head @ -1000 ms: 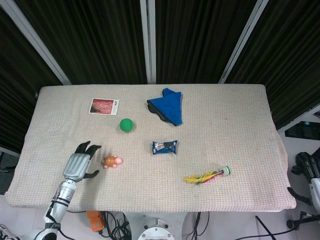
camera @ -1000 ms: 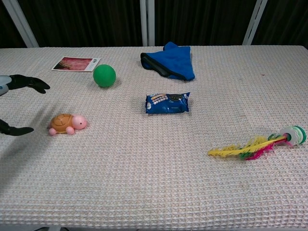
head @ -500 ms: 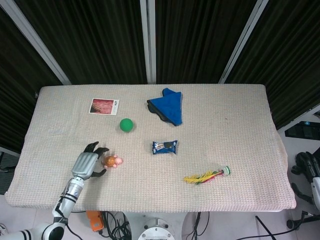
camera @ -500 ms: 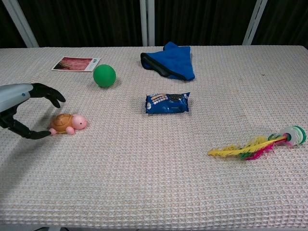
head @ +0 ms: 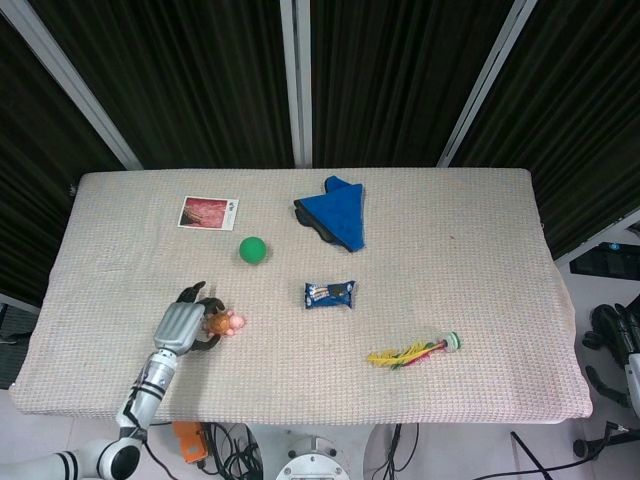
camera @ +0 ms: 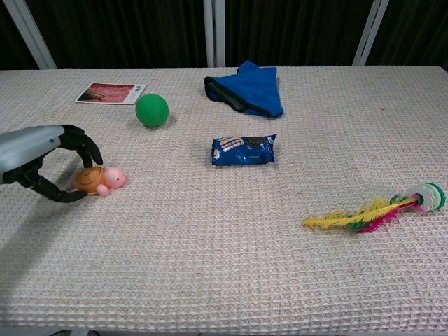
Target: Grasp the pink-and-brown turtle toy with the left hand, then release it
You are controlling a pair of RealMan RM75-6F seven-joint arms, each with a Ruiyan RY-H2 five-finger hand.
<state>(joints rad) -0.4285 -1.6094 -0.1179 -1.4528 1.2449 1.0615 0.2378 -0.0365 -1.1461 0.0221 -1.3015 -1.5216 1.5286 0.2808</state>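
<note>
The pink-and-brown turtle toy (head: pixel 224 322) (camera: pixel 100 178) sits on the cloth near the table's front left, its pink head pointing right. My left hand (head: pixel 185 323) (camera: pixel 43 161) is cupped around the shell end: the dark fingers (camera: pixel 85 147) arch over the top of the shell and the thumb (camera: pixel 66 197) reaches in low by the feet. The fingers are still apart and the toy rests on the cloth. My right hand (head: pixel 612 336) hangs off the table's right edge, holding nothing.
A green ball (head: pixel 252 249) lies behind the turtle, with a photo card (head: pixel 208 213) further back left. A blue snack packet (head: pixel 330 294) lies mid-table, a folded blue cloth (head: pixel 335 213) behind it, and a feathered shuttlecock (head: pixel 415 352) at the front right.
My left hand has moved right, from beside the turtle to around its shell end, with fingers over the top. The turtle has not moved.
</note>
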